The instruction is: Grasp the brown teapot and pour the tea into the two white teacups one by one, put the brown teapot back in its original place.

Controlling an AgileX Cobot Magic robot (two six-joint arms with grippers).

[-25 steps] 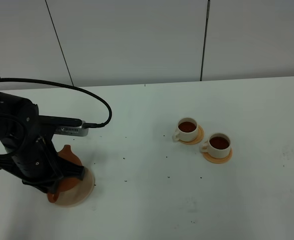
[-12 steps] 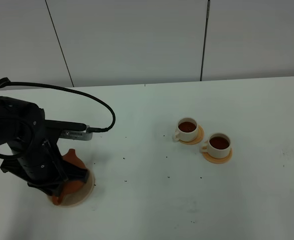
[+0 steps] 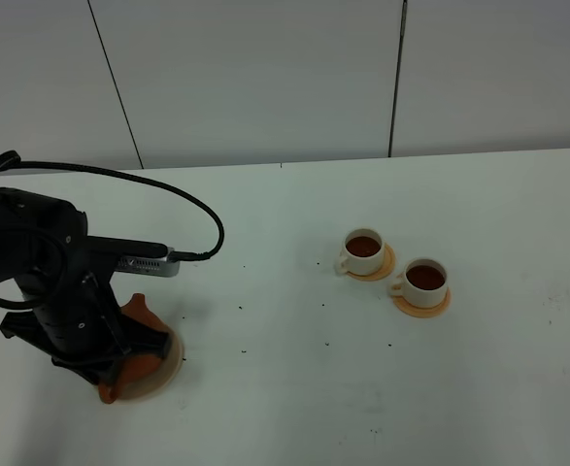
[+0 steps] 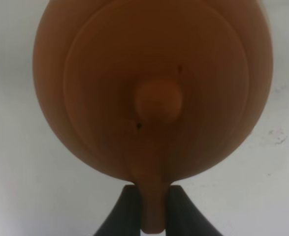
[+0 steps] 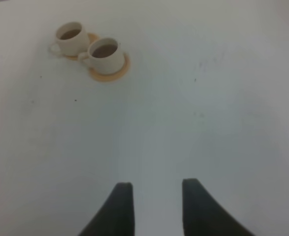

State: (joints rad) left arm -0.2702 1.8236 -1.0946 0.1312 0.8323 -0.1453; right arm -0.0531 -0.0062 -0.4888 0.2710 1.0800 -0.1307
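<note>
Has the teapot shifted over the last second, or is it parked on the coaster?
Yes. The brown teapot, with the left gripper shut on its handle, slid slightly toward the camera, away from the back wall seam, on the tan coaster.

The high camera looks down from the front across the table (image 3: pixel 294 388) toward the back wall, taking in everything from some way off. The left wrist camera stares straight down, very close, onto the teapot (image 4: pixel 153 88), which fills its picture. The right wrist camera sits further back, looking slantwise over the table at the cups (image 5: pixel 87 46); the high view shares them (image 3: pixel 396 267), and the teapot (image 3: pixel 139 335) too
</note>
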